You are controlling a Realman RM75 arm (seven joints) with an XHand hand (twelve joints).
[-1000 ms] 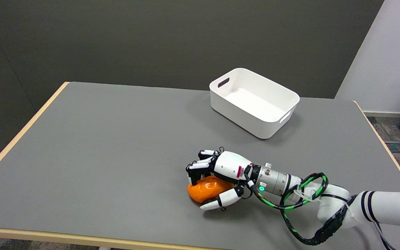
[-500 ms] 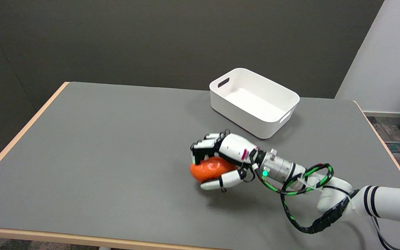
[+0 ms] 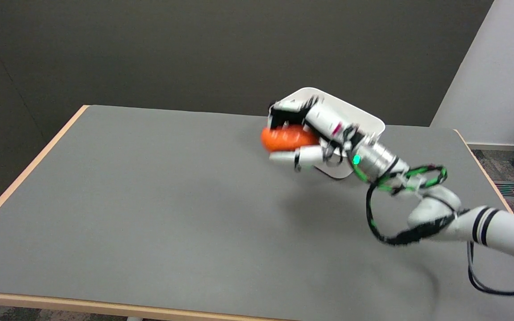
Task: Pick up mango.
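The white rectangular plastic bin (image 3: 370, 119) at upper centre-right of the frame is largely hidden behind the right hand (image 3: 317, 129) and wrist; only its far rim, its right corner and a lower portion of its near wall show; its interior cannot be made out. The glossy orange oval mango (image 3: 286, 138) is partly covered: the black-and-white fingers (image 3: 283, 112) curl over its top and far side, and a white thumb lies along its underside, so only its left end and front face show. The hand and forearm are motion-blurred, so finger detail is soft. The white right arm (image 3: 484, 225) is cut off at the right edge of the frame, with a black-and-green cable (image 3: 411, 176) looped around the wrist and a black cable hanging below.

The mango is gripped between fingers and thumb, held in the air above the table, in front of the bin's left end as seen in the frame; a soft shadow lies on the table below.

The table (image 3: 150, 200) has a flat matte grey top with a light wood edge band; a dark grey wall stands behind it; a white wall and patterned floor occupy the right edge of the frame.

Count: one mango; one bin; one hand in view; one table.
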